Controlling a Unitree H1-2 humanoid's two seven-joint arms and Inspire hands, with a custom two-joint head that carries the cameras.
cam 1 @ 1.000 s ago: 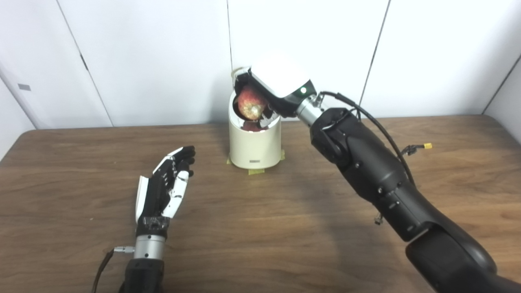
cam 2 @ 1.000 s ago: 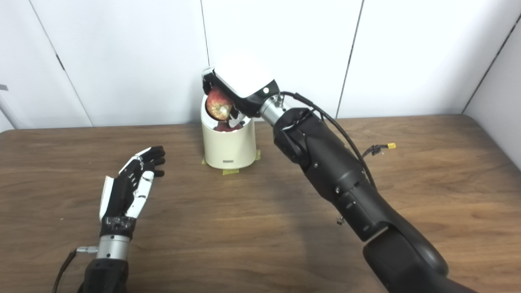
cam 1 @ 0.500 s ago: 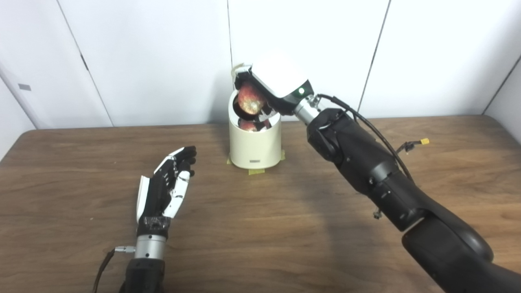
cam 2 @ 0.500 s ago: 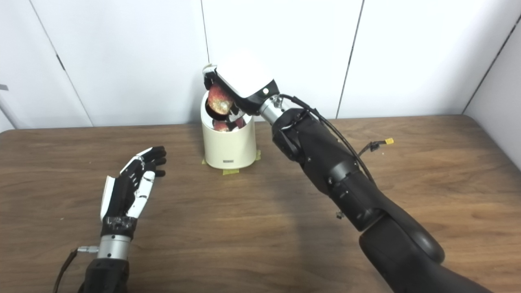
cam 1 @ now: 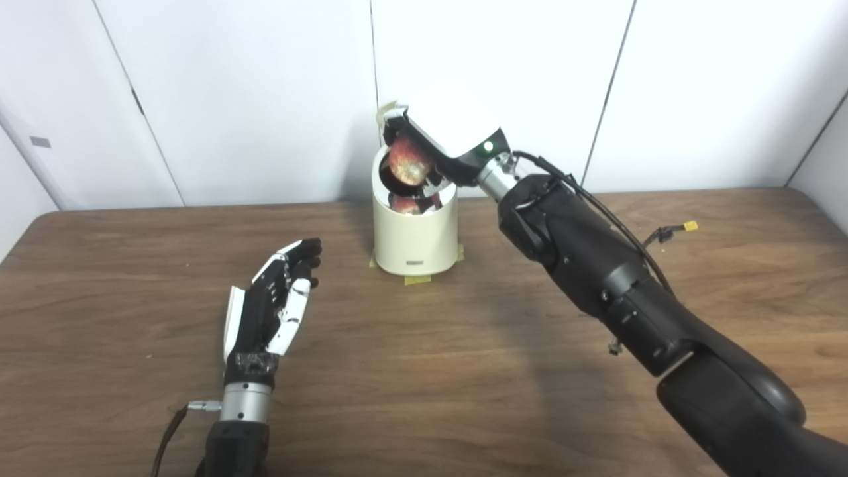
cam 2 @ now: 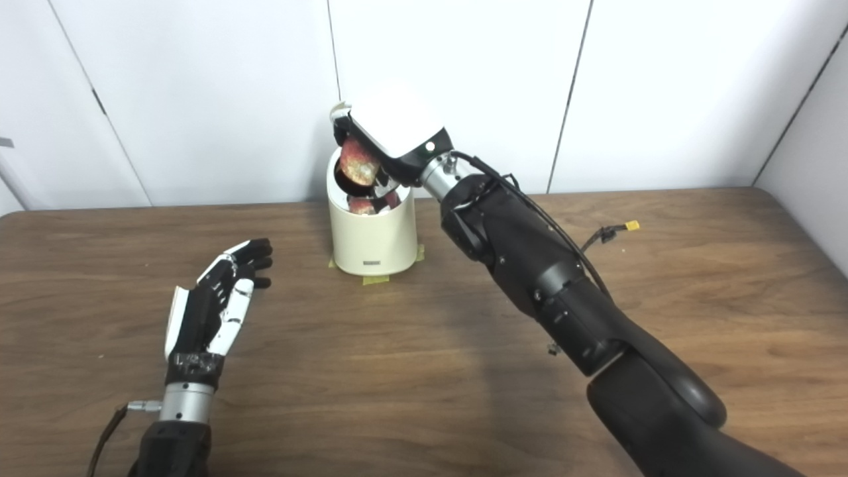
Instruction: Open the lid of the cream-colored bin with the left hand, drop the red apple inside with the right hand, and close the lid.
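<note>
1. While the black right arm reaches diagonally up across the brown wooden table (cam 1: 424, 371), its white-backed right hand (cam 1: 445, 142) hangs palm-down over the mouth of the cream-colored cylindrical bin (cam 1: 415, 232).
2. That hand's fingers are curled around the round red apple (cam 1: 409, 162), gripping it just above the bin's open rim (the apple has not been let go).
3. Inside the opening, below the held apple, a reddish shape (cam 1: 404, 203) shows; I cannot tell what it is.
4. The bin's lid (cam 1: 386, 112) stands raised behind the hand, mostly hidden by it.
5. The bin stands at the far middle of the table, on bits of yellowish tape (cam 1: 417, 279).
6. The black-and-white left hand (cam 1: 268, 311) sits low over the near-left table, well apart from the bin, edge-up, fingers stretched forward, slightly spread and holding nothing.
</note>
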